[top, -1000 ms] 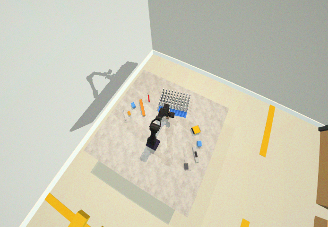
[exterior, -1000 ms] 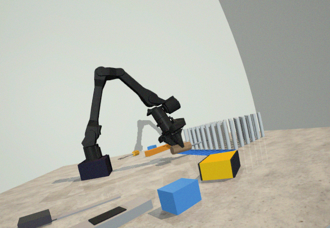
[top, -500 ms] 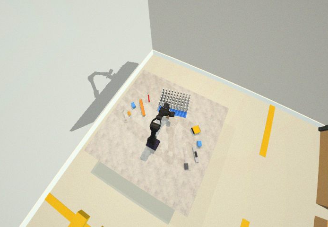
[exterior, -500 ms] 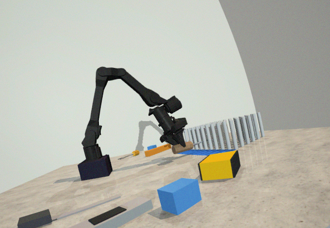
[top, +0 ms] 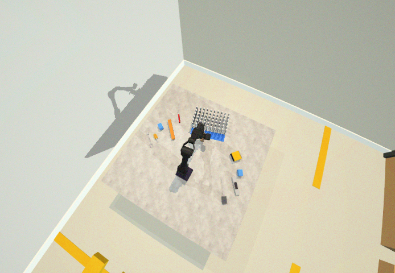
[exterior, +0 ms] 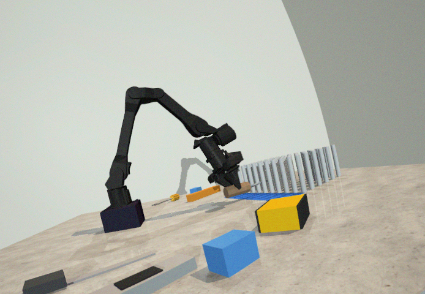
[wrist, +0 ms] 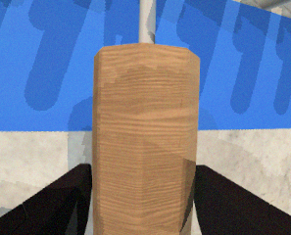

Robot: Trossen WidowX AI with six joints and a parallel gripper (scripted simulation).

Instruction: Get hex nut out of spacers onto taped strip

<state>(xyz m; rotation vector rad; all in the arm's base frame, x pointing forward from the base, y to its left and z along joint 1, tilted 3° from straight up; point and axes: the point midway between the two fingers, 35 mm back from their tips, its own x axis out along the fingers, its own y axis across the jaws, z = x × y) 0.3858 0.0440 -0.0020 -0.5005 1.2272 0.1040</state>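
My gripper [wrist: 143,175] is shut on the wooden handle [wrist: 145,113] [exterior: 237,190] of a tool with a thin grey metal shaft [wrist: 147,22] [exterior: 255,184]. The handle is held low at the near edge of the blue taped strip [top: 215,135] [exterior: 255,196] [wrist: 18,113], and the shaft points over the strip toward the standing metal spacers [top: 215,120] [exterior: 289,173]. The shaft's far end is out of the wrist view and hidden among or behind the spacers in the exterior view. The spacers that show stand upright. I cannot see the hex nut in any view.
Left of the field lie an orange bar [top: 171,129] [exterior: 203,193], a red tool [top: 179,118], a blue block [top: 160,126] and a yellow-handled tool [top: 155,136] [exterior: 174,197]. To the right are a yellow block [top: 235,156] [exterior: 278,218], another blue block [top: 239,172] [exterior: 232,251] and a dark-handled tool [top: 224,200] [exterior: 45,282].
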